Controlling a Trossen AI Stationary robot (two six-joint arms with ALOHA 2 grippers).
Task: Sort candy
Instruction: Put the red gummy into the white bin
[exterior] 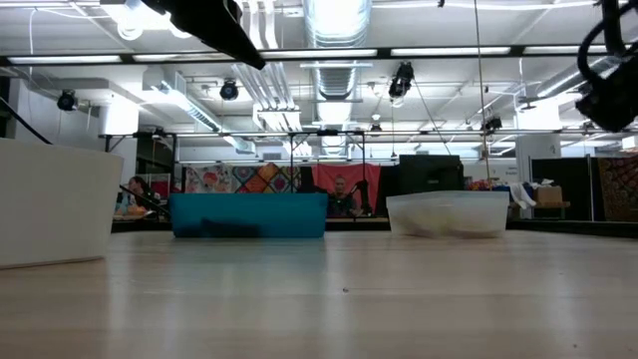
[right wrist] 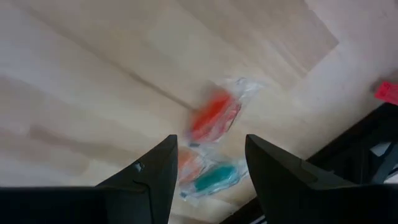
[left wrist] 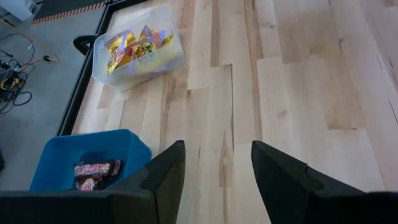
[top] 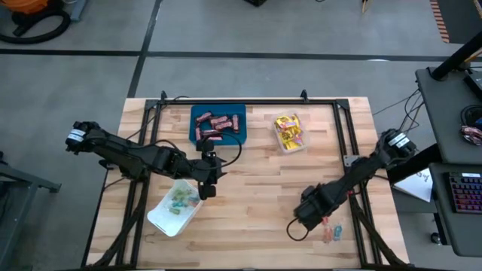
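Candy still to be sorted lay at the near right corner of the tabletop (top: 256, 196): a few loose pastel sweets (top: 332, 232), seen from the right wrist as an orange-red piece (right wrist: 214, 115) and a teal piece (right wrist: 216, 178) in crinkled clear wrappers, with a third orange one partly hidden behind a finger. The right end effector (right wrist: 208, 168) hung just above them, its fingers spread with nothing between. These sweets looked tiny, light and slippery in their film, likely to skate aside or twist under a pad, so I judged the best hold to be across the firm middle of one piece, not its loose wrapper ends, with the fingers straddling it squarely. The pieces sat close together, so picking one could nudge its neighbours toward the table edge. Farther in, on the left, a white tray (top: 172, 217) held more pastel sweets (top: 179, 199), and the left end effector (top: 208, 188) hovered at its inner corner, fingers parted and empty. Farthest off, the blue tray (top: 217, 125) held the brown-red mini bars (top: 217, 126), and beside it the clear tray (top: 290, 133) held the yellow packets (top: 288, 129). Those two kinds appeared already gathered.
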